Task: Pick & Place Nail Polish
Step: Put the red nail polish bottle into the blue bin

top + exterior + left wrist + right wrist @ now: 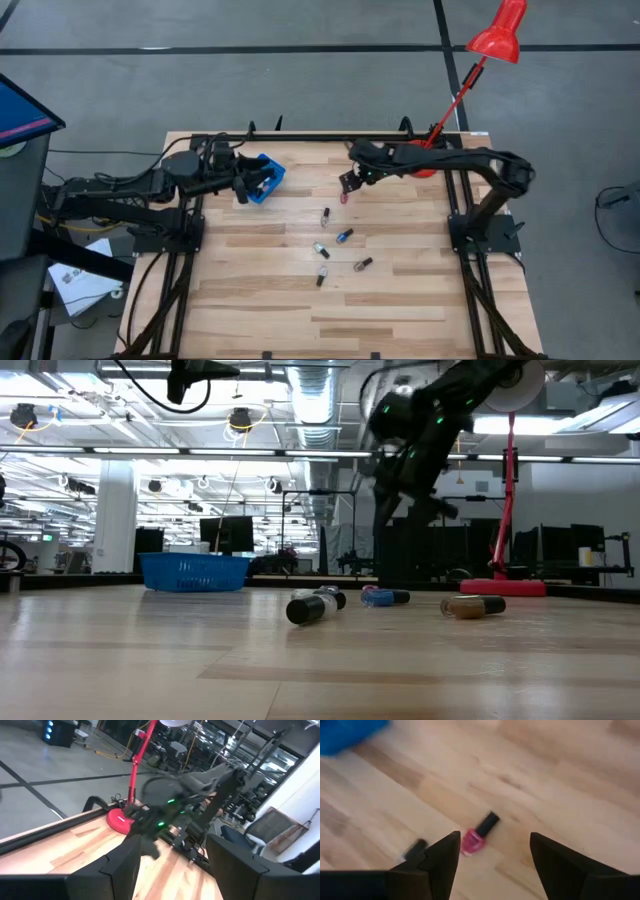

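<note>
Pink nail polish bottle (476, 837) lies on the wooden table (400, 300) beneath the right gripper (347, 186), its fingers apart, arm stretched across the table; five more bottles (338, 245) lie scattered nearby. Left gripper (243, 186), fingers apart, sits at the blue bin (268, 178)

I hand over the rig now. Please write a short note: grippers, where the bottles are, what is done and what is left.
Left gripper: open, at the blue bin, holding nothing.
Right gripper: open, empty, above the pink nail polish bottle.
Bottles: the pink one lies near the right gripper; four others and a dark one lie mid-table.
Done: cannot tell what the bin holds.
Left: all six.
</note>
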You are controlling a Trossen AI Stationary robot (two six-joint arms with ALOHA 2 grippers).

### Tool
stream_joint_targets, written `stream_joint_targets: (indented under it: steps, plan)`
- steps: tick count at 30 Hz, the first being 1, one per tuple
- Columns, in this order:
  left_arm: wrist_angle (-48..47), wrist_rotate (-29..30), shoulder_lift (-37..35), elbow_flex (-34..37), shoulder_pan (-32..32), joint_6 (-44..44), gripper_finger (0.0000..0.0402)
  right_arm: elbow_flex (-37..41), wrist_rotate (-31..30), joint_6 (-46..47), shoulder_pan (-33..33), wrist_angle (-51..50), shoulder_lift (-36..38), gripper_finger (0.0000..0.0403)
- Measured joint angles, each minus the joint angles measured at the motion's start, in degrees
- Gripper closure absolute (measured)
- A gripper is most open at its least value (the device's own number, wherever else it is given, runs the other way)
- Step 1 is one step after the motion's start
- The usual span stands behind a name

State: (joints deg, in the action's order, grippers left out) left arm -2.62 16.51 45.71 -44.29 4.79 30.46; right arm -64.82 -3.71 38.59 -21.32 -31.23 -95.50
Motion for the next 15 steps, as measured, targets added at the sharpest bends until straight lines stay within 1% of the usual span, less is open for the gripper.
stream_joint_targets:
  steps: [4,8,12,15]
  plan:
    - [0.03,-0.41,-0.36,0.02,-0.01,0.0,0.0183,-3.72,2.99,-0.03,-0.3,-2.96,-6.32,0.0182]
    - [0.01,-0.41,-0.58,0.02,-0.01,-0.04,0.0183,-6.5,6.8,-0.09,-0.57,-3.47,-11.01,0.0185]
    - [0.13,-0.39,-0.71,0.02,0.01,-0.07,0.0183,-8.68,7.22,-0.01,-1.47,-3.76,-14.05,0.0185]
    - [0.12,-0.39,-0.79,0.02,-0.01,-0.12,0.0183,-9.76,7.36,0.24,-2.21,-6.19,-16.35,0.0186]
